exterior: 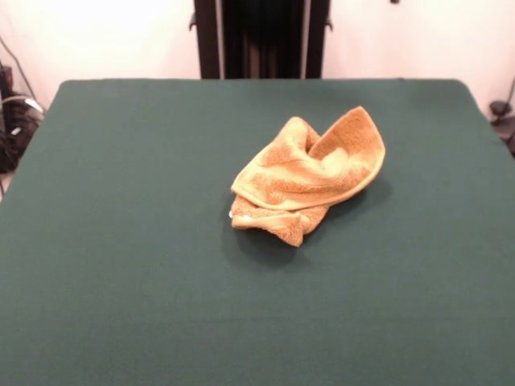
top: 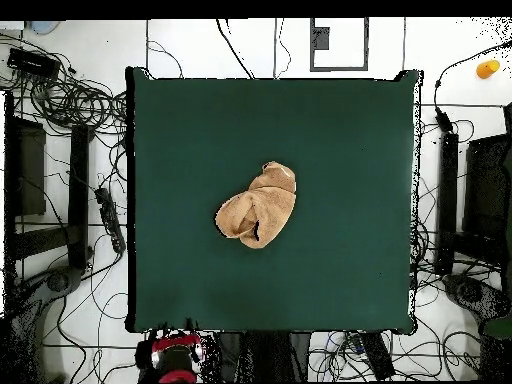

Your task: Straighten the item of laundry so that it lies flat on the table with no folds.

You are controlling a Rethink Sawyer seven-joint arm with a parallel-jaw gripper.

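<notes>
Lying crumpled mid-table (exterior: 121, 265), the towel (exterior: 310, 178) bears no readable writing.

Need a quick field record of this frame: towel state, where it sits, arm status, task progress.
item: small golden-orange terry hand towel
towel state: crumpled in a folded heap, layers overlapping, one edge curled up
position: near the middle of the large dark green cloth-topped table
contact: nothing touches the towel
arm: drawn back; only a red and black part shows at the table's base edge in the overhead view
gripper: visible only in the overhead view
task progress: not flat yet, folds remain
</notes>
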